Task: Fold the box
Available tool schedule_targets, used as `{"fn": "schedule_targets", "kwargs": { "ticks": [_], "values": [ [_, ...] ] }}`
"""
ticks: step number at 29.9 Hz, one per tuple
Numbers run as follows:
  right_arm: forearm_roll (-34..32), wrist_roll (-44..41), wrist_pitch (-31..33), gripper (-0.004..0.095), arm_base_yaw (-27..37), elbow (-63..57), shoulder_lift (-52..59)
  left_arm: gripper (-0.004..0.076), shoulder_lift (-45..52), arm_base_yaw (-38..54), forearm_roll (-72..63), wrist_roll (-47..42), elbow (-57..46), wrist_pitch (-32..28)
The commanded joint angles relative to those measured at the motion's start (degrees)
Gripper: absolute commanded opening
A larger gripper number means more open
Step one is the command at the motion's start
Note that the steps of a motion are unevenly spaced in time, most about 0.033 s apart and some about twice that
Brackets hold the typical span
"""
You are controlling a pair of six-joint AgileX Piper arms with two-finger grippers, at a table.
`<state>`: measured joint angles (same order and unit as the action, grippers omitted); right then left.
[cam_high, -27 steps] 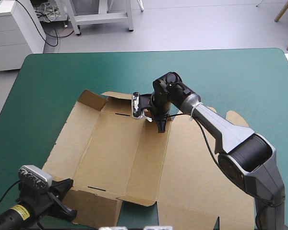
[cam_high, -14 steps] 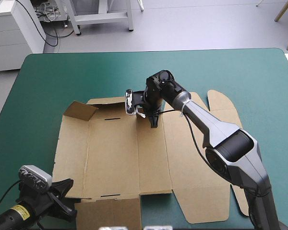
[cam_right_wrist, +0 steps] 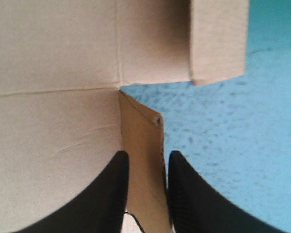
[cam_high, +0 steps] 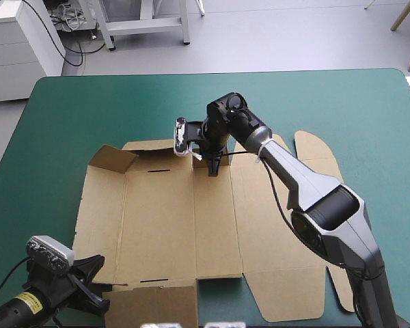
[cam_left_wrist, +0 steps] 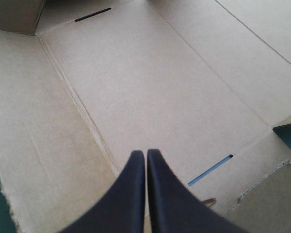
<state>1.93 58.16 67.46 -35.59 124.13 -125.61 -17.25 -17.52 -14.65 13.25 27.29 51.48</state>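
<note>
The brown box lies spread out as a flat cut sheet in the middle of the table. One small flap stands up at its far left corner. At the sheet's far edge my right gripper points down, partly open at the box. In the right wrist view a narrow flap sits between the black fingers of that gripper. My left gripper rests at the sheet's near left corner. The left wrist view shows it shut, its fingers meeting over the board near a slot.
The teal-green cover extends beyond the box toward the table's far and right edges. Rounded tabs of the sheet reach out on the right. A loose near flap lies by the table's front edge.
The right gripper has moved a little toward the far left. The sheet, earlier skewed and partly raised, now lies flat and square. The left gripper has stayed put.
</note>
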Motion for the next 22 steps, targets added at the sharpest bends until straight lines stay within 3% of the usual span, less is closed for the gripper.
{"fn": "schedule_targets", "kwargs": {
  "ticks": [1, 8, 16, 22],
  "values": [
    [0.4, -5.3, -0.5, 0.0417, 0.3, 5.7, 4.2, -0.0008, -0.5, -0.3, -1.2, -0.2, 1.9, -3.5],
    [-0.7, -17.2, -0.5, 0.0443, 0.3, 7.3, 10.6, -0.0008, -0.5, -0.3, -1.2, -0.2, 1.9, -3.3],
    [-7.9, -33.1, -0.4, 0.0429, 0.3, 3.4, 23.1, -0.0008, -0.5, -0.3, -1.2, -0.2, 1.9, -3.3],
    [-9.8, -39.6, -0.4, 0.0148, 0.3, -9.3, 36.9, -0.0008, -0.5, -0.3, -1.2, -0.2, 1.9, -3.3]
  ]
}}
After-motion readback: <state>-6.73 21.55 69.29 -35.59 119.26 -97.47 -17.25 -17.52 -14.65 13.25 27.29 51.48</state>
